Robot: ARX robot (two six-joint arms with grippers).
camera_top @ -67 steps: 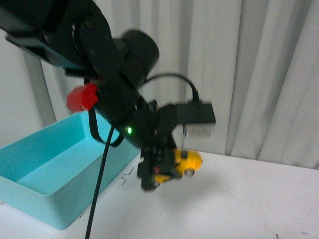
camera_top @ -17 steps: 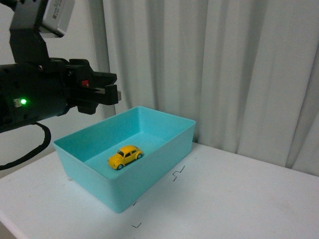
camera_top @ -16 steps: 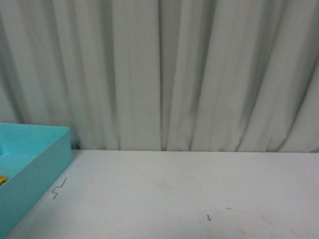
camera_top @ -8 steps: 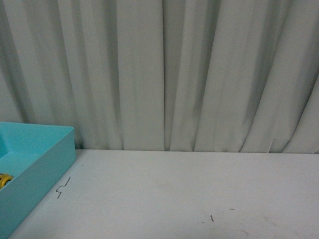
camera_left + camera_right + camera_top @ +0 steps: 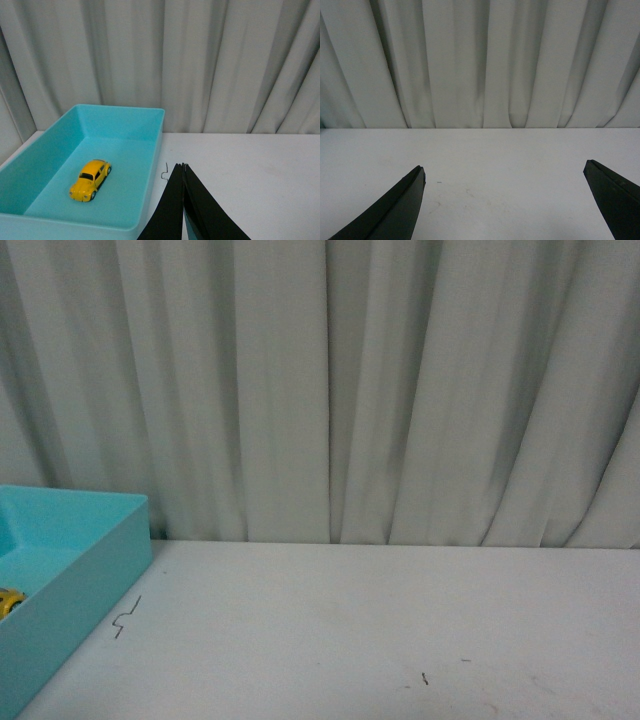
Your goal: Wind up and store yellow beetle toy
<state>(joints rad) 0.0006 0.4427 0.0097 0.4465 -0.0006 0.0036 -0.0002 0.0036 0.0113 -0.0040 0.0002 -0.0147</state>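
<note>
The yellow beetle toy (image 5: pixel 90 179) lies on its wheels on the floor of a teal bin (image 5: pixel 150 150) in the left wrist view. In the front view only a sliver of the toy (image 5: pixel 8 602) shows at the left edge, inside the bin (image 5: pixel 90 570). My left gripper (image 5: pixel 183 165) is shut and empty, over the white table beside the bin's right wall. My right gripper (image 5: pixel 504 170) is open and empty above bare white table. Neither gripper shows in the front view.
A white table (image 5: pixel 350 640) runs across the scene, with small black marks (image 5: pixel 125 620) near the bin. Grey-white curtains (image 5: pixel 330 390) hang close behind the table's far edge.
Earlier the left gripper held the toy beside the bin; a second ago the toy lay in the bin with the arm drawn back. The front view has barely shifted in the last half second.
</note>
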